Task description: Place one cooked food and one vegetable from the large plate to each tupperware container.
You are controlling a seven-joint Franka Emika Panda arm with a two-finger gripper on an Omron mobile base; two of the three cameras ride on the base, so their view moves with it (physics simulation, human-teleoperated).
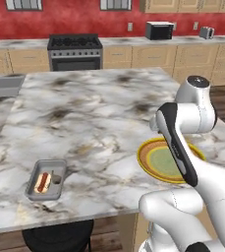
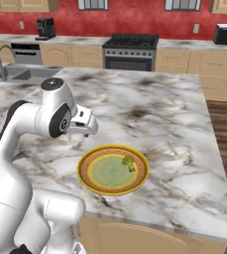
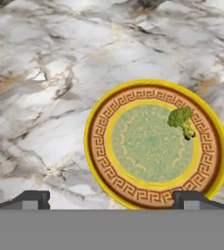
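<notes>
The tool [image 3: 110,199] is hovering with its fingers spread wide and holding nothing, while the broccoli floret [image 3: 181,120] is lying at about two o'clock on the large plate [image 3: 100,146], up and toward one o'clock from the tool in the hand view.

plate [image 1: 155,158] partly behind arm, small dark item beside hotdog [image 1: 43,182] unidentifiable

1. Wide round yellow-rimmed plate [image 2: 87,171] sits near the marble counter's [image 1: 94,108] front edge.
2. Small green broccoli floret [image 2: 129,161] lies on it.
3. Shallow grey rectangular tray [image 1: 34,173], way off left, holds a hot dog [image 1: 42,182].
</notes>
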